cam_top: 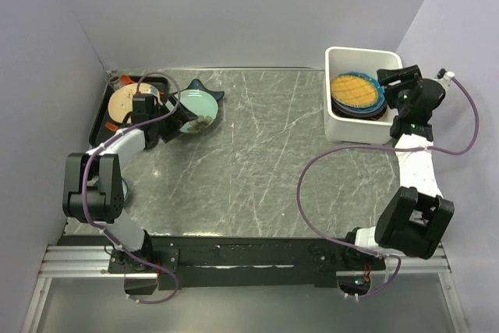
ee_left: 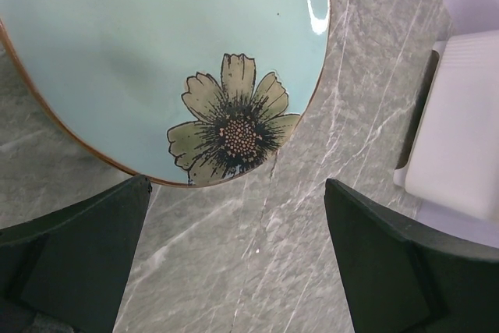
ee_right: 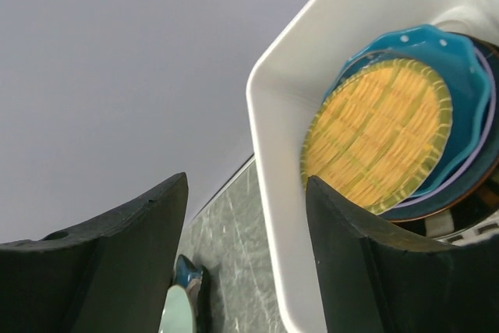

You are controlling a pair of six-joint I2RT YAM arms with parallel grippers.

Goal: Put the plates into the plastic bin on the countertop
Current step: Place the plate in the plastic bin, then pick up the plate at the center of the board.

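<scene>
Soft, even overhead light is filling my views, a small white glare is sitting near the rim of the pale blue flower plate (ee_left: 164,44), the countertop (cam_top: 257,161) is sheening faintly, and my right fingers (ee_right: 117,271) are showing dark and slightly blurred close up.

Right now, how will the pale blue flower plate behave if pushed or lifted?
That pale blue flower plate: glossy glaze suggests rigid, brittle ceramic, likely slick in the left hand. Pushed, it would probably slide on the smooth countertop.

Plain pale lavender walls (cam_top: 234,5) on three sides (soft, even light)
</scene>
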